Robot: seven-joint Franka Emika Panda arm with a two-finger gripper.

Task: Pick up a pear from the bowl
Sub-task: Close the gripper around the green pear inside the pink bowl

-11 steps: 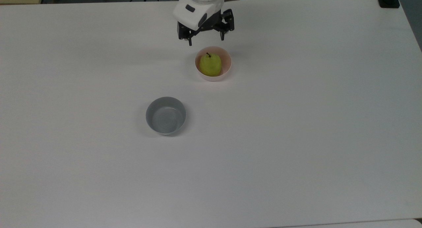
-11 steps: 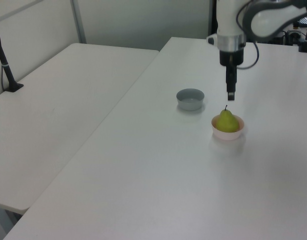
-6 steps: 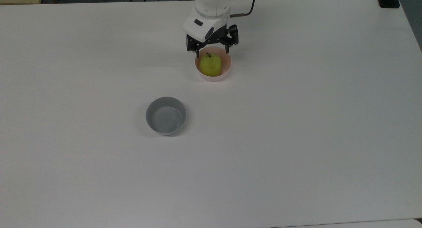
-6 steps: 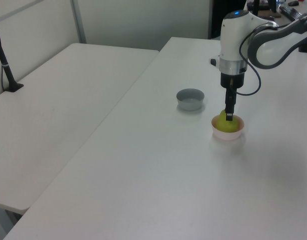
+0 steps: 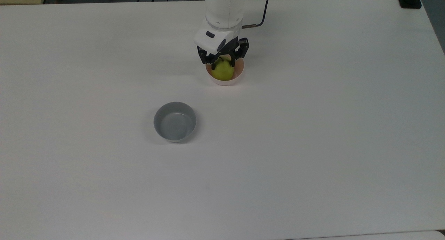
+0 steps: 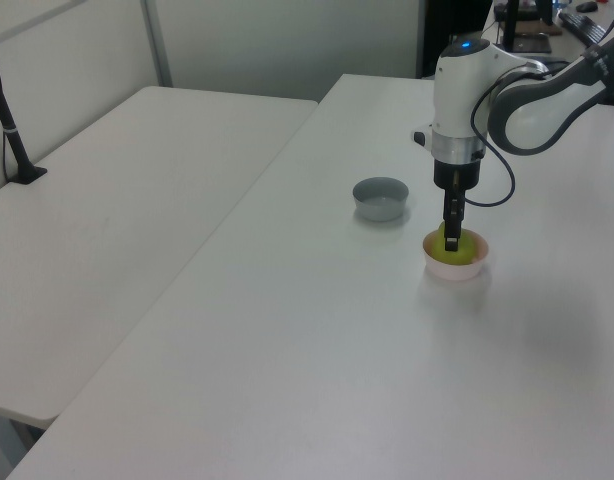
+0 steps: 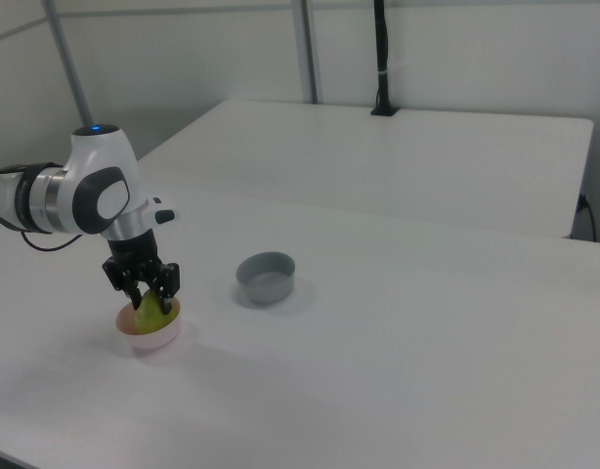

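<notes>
The yellow-green pear (image 5: pixel 223 72) sits upright in the pale pink bowl (image 5: pixel 226 82) at the far middle of the table in the top view. My gripper (image 5: pixel 221 63) is lowered over the bowl and open, one finger on each side of the pear's upper half and close to its skin. In the left view the gripper (image 6: pixel 451 240) points straight down into the bowl (image 6: pixel 457 271), hiding part of the pear (image 6: pixel 443 257). From the right view, the gripper (image 7: pixel 150 292) straddles the pear (image 7: pixel 150 313) above the bowl (image 7: pixel 150 338).
A grey bowl (image 5: pixel 175 122) stands by itself nearer the table's middle, also seen as the grey bowl (image 6: pixel 380 198) and grey bowl (image 7: pixel 266 277). A second white table (image 6: pixel 137 200) adjoins this one. A black post (image 7: pixel 381 59) rises at its far end.
The gripper came toward the bowl and went down from above its far rim until its fingers flank the pear. Pear and both bowls stayed put.
</notes>
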